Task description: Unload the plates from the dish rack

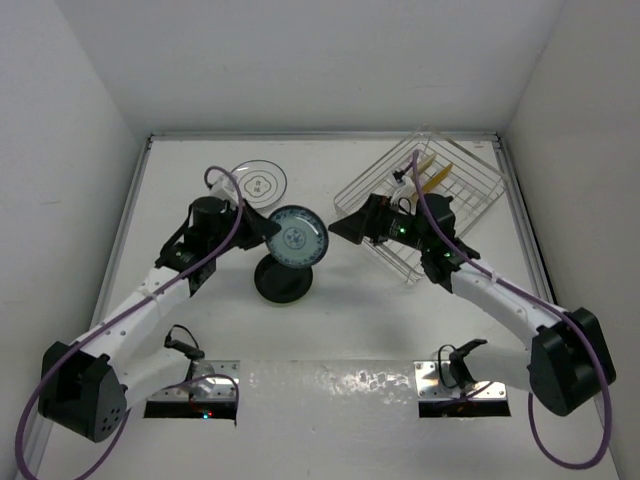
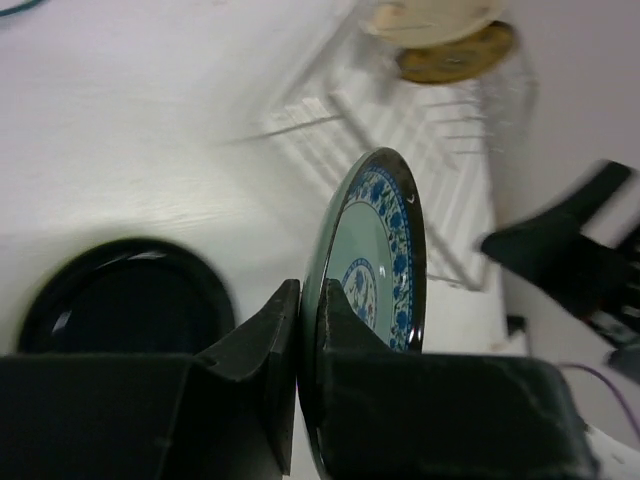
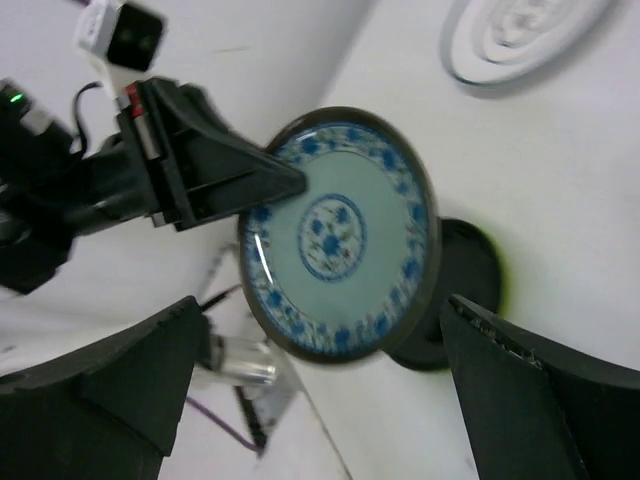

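Top view: left gripper (image 1: 270,232) clamps blue-patterned plate (image 1: 298,238) over black plate (image 1: 283,282); right gripper (image 1: 340,228) just beside, apart; dish rack (image 1: 440,195) far right
Left wrist: fingers (image 2: 255,350) pinch plate rim; tan plate (image 2: 455,62) in dish rack
Right wrist: own fingers spread wide; white plate (image 3: 520,30) on table (image 3: 580,150)

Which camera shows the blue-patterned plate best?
Right wrist view: the blue-patterned plate faces it, pattern mostly visible. Left wrist sees it nearly edge-on in the left gripper; top view shows it small.
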You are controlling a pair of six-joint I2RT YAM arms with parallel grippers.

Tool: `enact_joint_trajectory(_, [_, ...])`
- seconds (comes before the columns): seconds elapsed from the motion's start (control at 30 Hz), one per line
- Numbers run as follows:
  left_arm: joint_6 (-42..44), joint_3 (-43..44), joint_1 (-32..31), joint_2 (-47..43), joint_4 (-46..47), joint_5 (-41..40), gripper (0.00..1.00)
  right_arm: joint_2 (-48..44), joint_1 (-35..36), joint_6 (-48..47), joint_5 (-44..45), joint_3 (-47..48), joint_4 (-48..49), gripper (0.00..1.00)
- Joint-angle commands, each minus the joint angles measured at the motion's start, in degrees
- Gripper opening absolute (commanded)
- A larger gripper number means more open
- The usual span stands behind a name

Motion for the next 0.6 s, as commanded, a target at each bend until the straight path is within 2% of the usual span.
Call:
enact_joint_trajectory(0.0, [0.2, -5.4, -0.1, -4.2, -6.6, -14.2, 0.0, -6.2, 0.0, -9.9, 13.5, 1.2, -17.7, 0.99])
enact_joint_trajectory(0.07, [0.0, -7.7, 0.0, -5.2, -6.6, -14.8, 0.0, -9.3, 0.0, -11.6, 20.1, 0.5, -21.8, 0.99])
enact_joint_trajectory(0.27, [0.2, -12.9, 0.0, -4.2, -6.5, -15.3, 0.0, -12.9, 0.0, -13.5, 22.9, -0.7, -27.2, 0.99])
enact_joint_trajectory(0.3, [0.3, -13.1, 0.0, -4.2, -6.6, -15.5, 0.05, -13.0, 0.0, -13.9, 23.5, -0.5, -27.8, 0.99])
enact_joint_trajectory(0.33, [0.4, -13.4, 0.0, -4.2, -7.2, -15.6, 0.15, -13.0, 0.0, -14.8, 23.9, -0.3, -27.9, 0.99])
enact_joint_trajectory(0.37, [0.4, -13.4, 0.0, -4.5, -7.5, -15.6, 0.44, -13.0, 0.0, -15.3, 25.3, 0.4, -30.4, 0.99])
enact_joint_trajectory(0.43, [0.4, -12.9, 0.0, -5.1, -9.1, -17.7, 0.73, -12.3, 0.0, -16.3, 28.0, 2.5, -34.5, 0.99])
enact_joint_trajectory(0.47, [0.4, -12.7, 0.0, -5.3, -9.8, -18.1, 0.97, -11.4, 0.0, -16.4, 29.7, 3.6, -36.5, 0.99])
enact_joint_trajectory(0.57, [1.8, -10.0, 0.0, -5.9, -12.9, -18.3, 1.0, -8.7, -0.1, -17.1, 39.7, 9.7, -46.3, 0.99])
